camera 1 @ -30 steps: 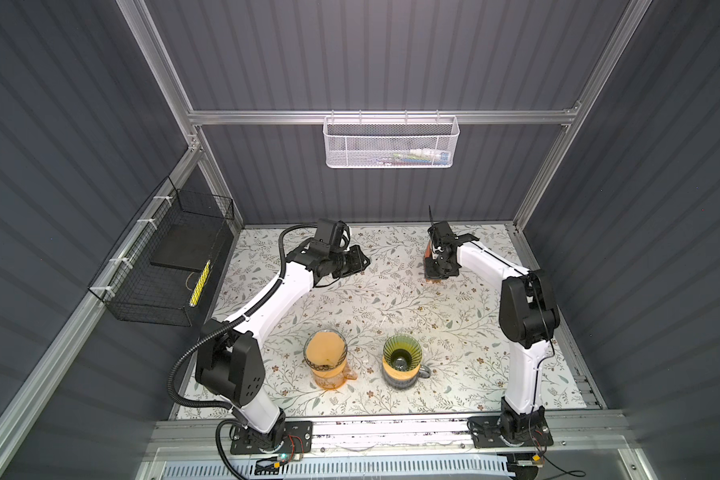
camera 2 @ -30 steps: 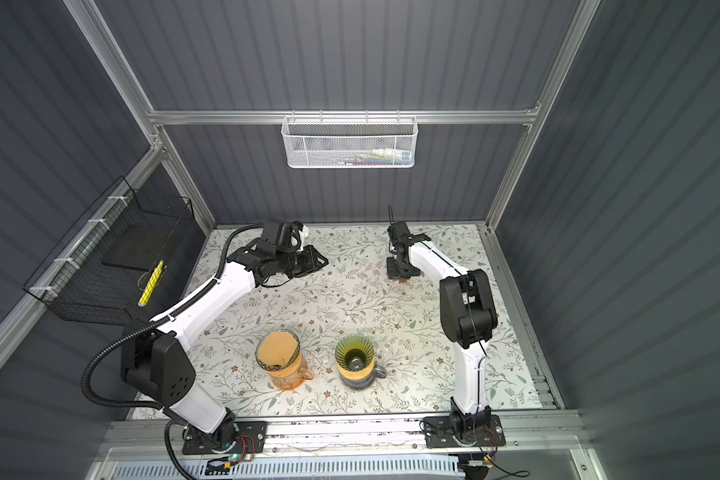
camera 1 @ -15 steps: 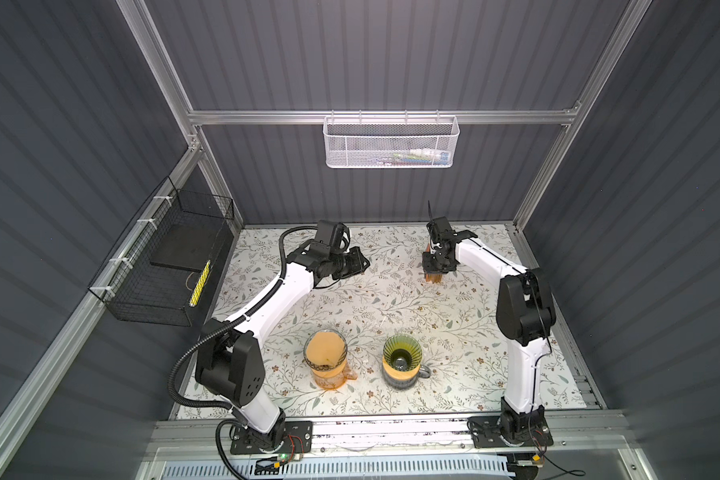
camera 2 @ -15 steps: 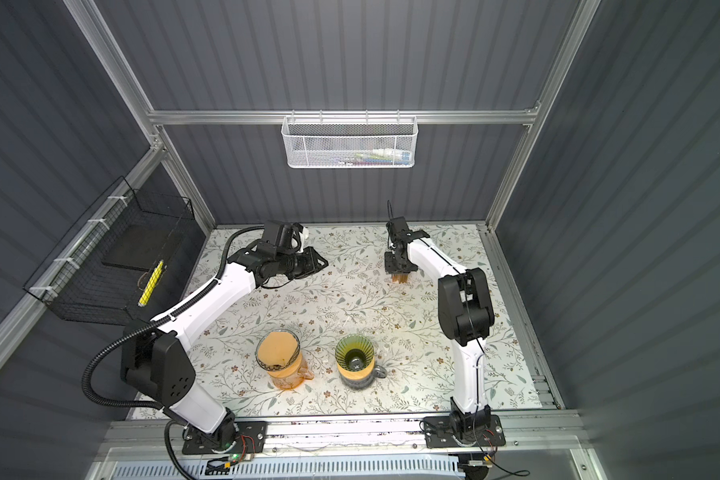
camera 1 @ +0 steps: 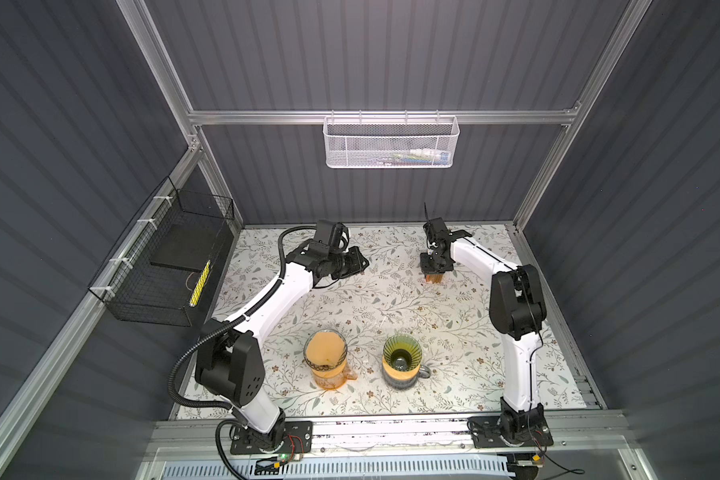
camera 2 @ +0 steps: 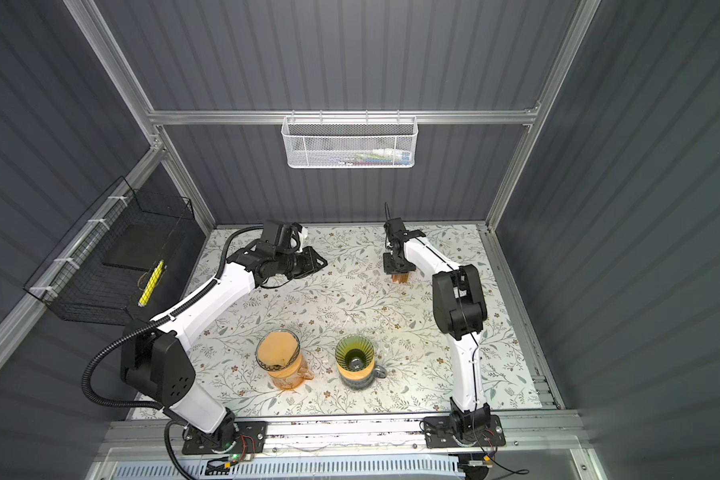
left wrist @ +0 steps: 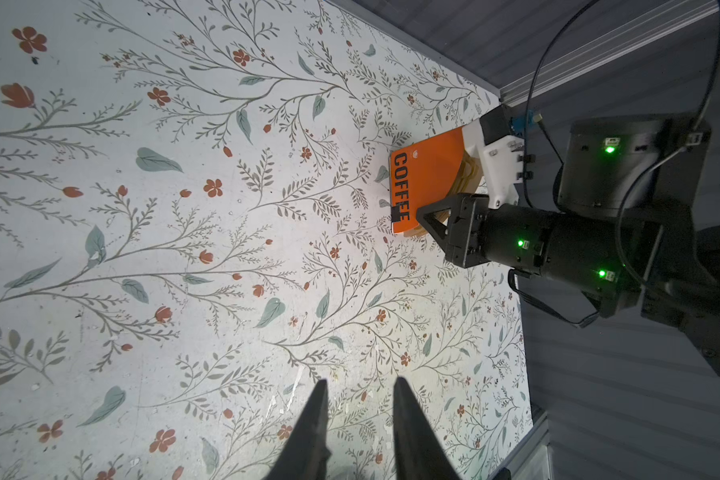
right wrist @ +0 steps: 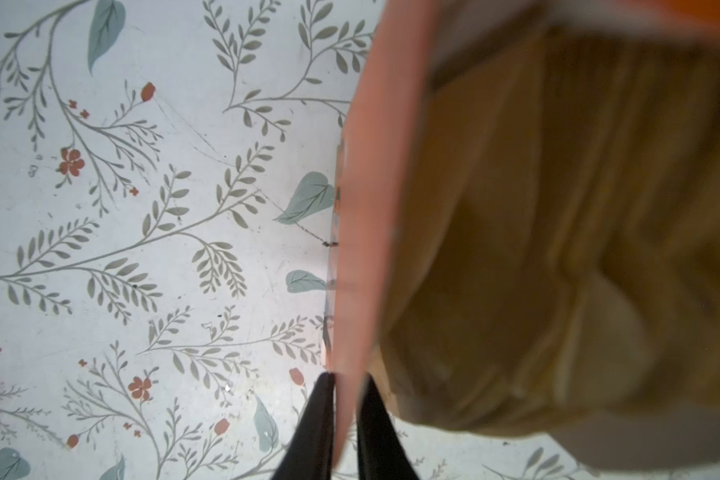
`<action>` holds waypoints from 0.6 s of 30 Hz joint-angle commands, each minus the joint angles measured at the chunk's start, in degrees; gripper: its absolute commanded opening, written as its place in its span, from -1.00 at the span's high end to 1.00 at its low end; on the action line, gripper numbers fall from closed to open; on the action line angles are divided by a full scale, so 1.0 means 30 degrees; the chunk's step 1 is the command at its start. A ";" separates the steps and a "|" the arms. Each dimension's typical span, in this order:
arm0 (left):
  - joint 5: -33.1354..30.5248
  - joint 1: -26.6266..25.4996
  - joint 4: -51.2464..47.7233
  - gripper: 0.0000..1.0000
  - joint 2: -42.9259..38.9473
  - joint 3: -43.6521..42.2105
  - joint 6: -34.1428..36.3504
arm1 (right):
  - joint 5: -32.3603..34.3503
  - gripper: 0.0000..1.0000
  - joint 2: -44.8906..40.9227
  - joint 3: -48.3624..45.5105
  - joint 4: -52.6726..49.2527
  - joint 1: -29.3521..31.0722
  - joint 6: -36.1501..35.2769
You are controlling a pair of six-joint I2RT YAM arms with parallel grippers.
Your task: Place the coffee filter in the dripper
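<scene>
Green dripper: a ribbed green glass cone, empty, seated on a banded mug at 5 o'clock on the bench, by the near edge.
Lined dripper: a clear glass cone already holding brown paper, on an amber jug at 7 o'clock, near the green one.
Bench: floral-printed sheet, bare across the middle.
Left hand: at 11 o'clock, black fingers parted a little with nothing between them, hanging clear of the surface.
Right hand: at 1 o'clock, pointing down onto the holder. Its fingers are nearly together with the holder's orange wall running between them. The view is too blurred to tell whether they pinch it, or any paper.
Filter holder: an orange box lettered COFFEE, standing at 1 o'clock.
Coffee filters: stacked inside that holder, none lifted out yet.
Step in hand: probably picking out a single filter. It would go best with one finger behind the outermost sheet only, not astride the wall. A slow, straight lift should leave the holder and the rest of the stack behind.
Filter's look: brown unbleached paper, fan-shaped, thin and wavy-edged. The sheets nest closely and will likely cling together.
</scene>
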 commanded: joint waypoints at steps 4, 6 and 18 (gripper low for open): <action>0.0363 0.0155 -0.0153 0.44 -0.0087 0.0206 0.0020 | 0.0485 0.80 0.0263 0.0457 -0.0349 0.0075 -0.0126; 0.0363 0.0177 -0.0153 0.44 -0.0060 0.0265 0.0037 | 0.0526 0.85 0.0190 0.0372 -0.0277 0.0073 -0.0125; 0.0516 0.0159 0.0080 0.44 -0.0196 0.0061 -0.0139 | 0.0045 1.00 -0.1507 -0.1745 0.0004 0.0098 0.0271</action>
